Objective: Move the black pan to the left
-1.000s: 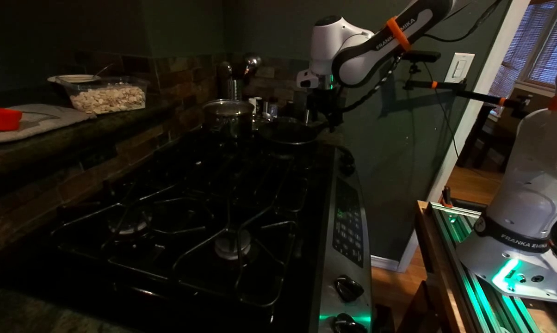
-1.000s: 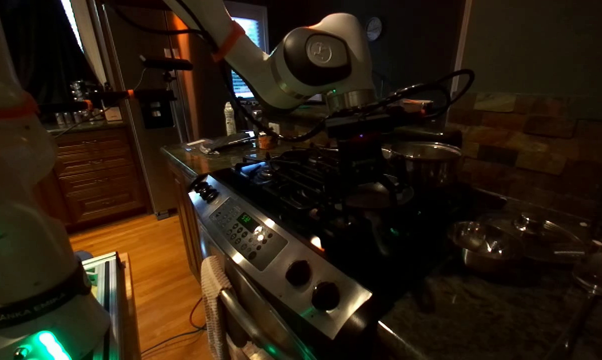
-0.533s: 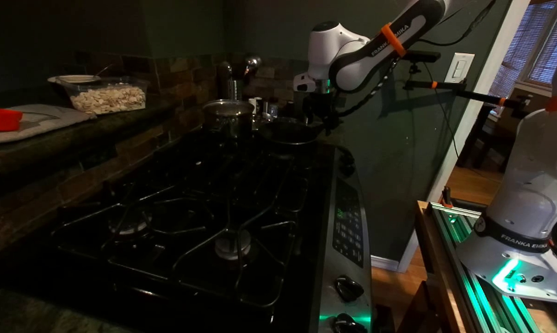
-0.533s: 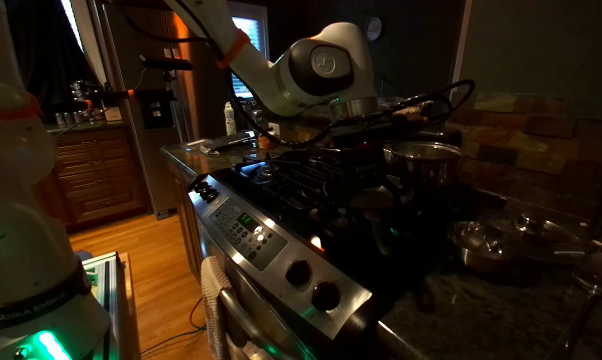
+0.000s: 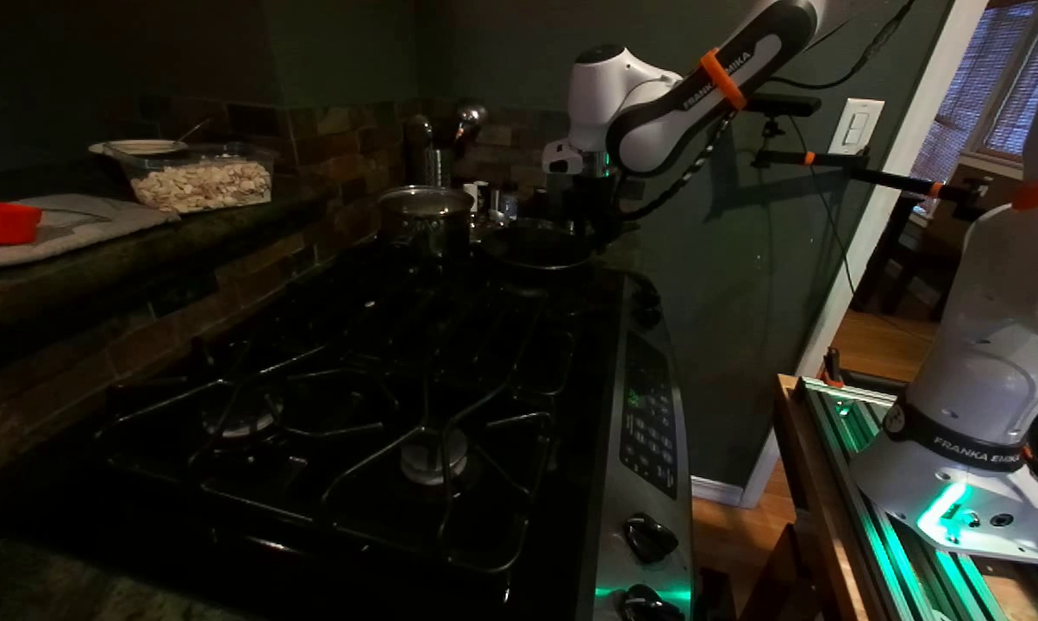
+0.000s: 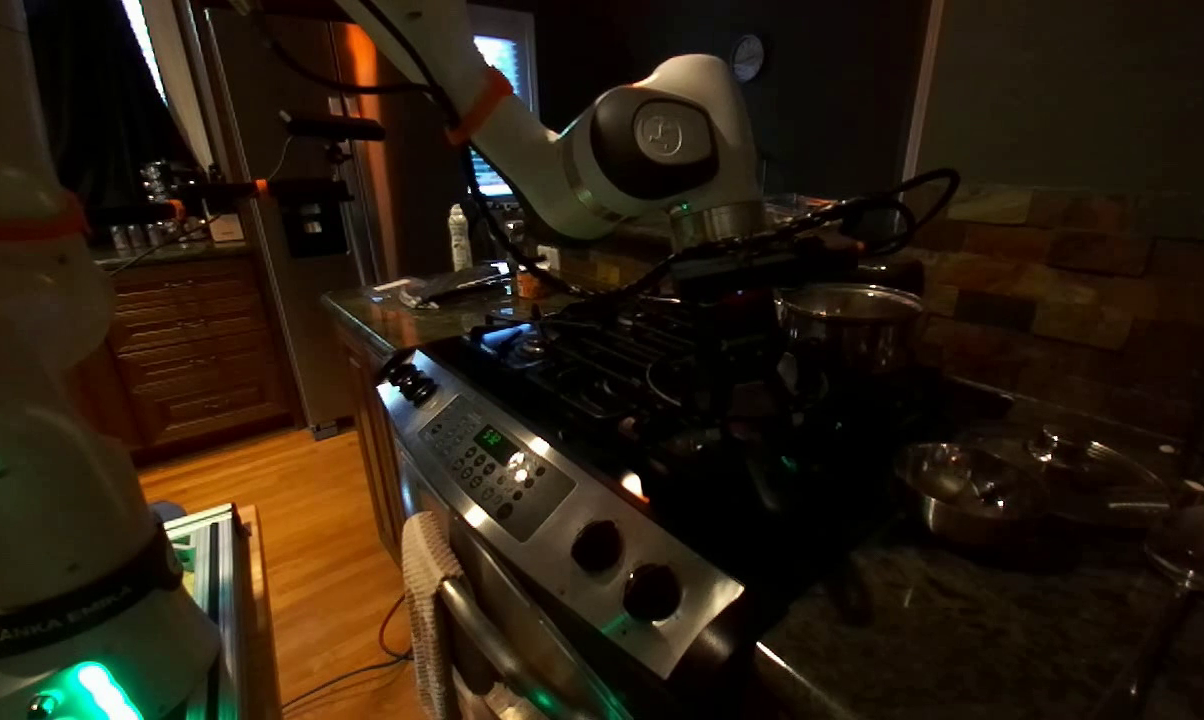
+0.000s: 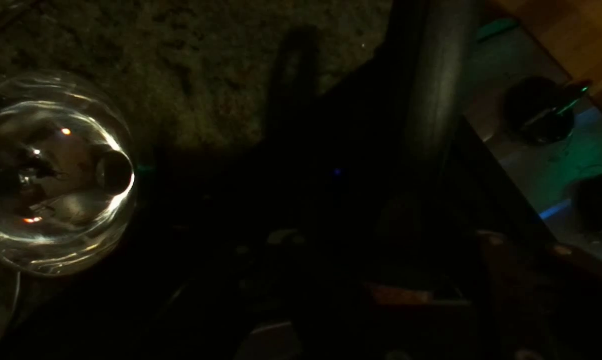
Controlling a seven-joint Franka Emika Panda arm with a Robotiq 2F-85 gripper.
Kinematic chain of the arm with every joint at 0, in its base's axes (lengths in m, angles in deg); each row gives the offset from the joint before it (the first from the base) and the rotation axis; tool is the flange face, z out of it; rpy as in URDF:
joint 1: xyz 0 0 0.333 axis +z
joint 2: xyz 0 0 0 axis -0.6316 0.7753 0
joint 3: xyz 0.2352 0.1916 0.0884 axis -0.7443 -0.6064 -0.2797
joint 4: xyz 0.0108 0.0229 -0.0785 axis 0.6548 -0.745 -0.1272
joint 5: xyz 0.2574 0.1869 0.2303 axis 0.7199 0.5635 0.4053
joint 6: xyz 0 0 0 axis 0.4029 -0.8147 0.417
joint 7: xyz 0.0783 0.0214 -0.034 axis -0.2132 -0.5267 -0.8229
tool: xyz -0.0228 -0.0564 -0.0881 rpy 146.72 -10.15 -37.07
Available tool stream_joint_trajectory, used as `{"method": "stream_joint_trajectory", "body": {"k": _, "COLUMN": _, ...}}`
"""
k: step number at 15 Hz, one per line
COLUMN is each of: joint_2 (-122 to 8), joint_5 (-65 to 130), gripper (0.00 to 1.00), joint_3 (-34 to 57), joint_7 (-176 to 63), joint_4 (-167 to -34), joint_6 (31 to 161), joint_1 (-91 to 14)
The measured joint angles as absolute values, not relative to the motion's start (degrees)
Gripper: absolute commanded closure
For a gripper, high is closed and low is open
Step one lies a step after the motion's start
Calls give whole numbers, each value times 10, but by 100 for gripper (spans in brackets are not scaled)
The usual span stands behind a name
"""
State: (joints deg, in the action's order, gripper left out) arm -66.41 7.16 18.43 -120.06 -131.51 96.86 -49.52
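The gripper [image 5: 603, 235] has sunk lower this past second, down by the handle [image 7: 436, 85] of the black pan [image 5: 533, 248]; its jaws look parted in the gloom, though I can't tell whether they touch it. The pan hasn't shifted, on the stove [image 5: 454, 366] near the steel pot [image 5: 424, 226].

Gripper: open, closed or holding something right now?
Gripper: open; too dark to tell whether it touches the black pan.
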Motion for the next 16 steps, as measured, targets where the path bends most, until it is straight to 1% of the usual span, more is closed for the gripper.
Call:
{"method": "stream_joint_trajectory", "body": {"k": 1, "joint_2": -663, "joint_5": 72, "gripper": 80, "joint_3": 184, "joint_7": -1201, "joint_4": -1314, "joint_6": 969, "joint_1": -496}}
{"method": "stream_joint_trajectory", "body": {"k": 2, "joint_2": -663, "joint_5": 72, "gripper": 82, "joint_3": 184, "joint_7": -1201, "joint_4": -1313, "joint_6": 969, "joint_1": -496}}
{"method": "stream_joint_trajectory", "body": {"k": 6, "joint_2": -663, "joint_5": 72, "gripper": 87, "joint_3": 182, "joint_7": -1201, "joint_4": -1311, "joint_6": 969, "joint_1": -496}}
{"method": "stream_joint_trajectory", "body": {"k": 7, "joint_2": -663, "joint_5": 72, "gripper": 90, "joint_3": 180, "joint_7": -1202, "joint_4": -1311, "joint_6": 969, "joint_1": -495}}
{"method": "stream_joint_trajectory", "body": {"k": 8, "joint_2": -665, "joint_5": 72, "gripper": 96, "joint_3": 177, "joint_7": -1203, "joint_4": -1311, "joint_6": 969, "joint_1": -495}}
{"method": "stream_joint_trajectory", "body": {"k": 9, "joint_2": -667, "joint_5": 72, "gripper": 100, "joint_3": 175, "joint_7": -1204, "joint_4": -1311, "joint_6": 969, "joint_1": -494}}
{"method": "stream_joint_trajectory", "body": {"k": 16, "joint_2": -678, "joint_5": 72, "gripper": 100, "joint_3": 159, "joint_7": -1222, "joint_4": -1316, "joint_6": 969, "joint_1": -487}}
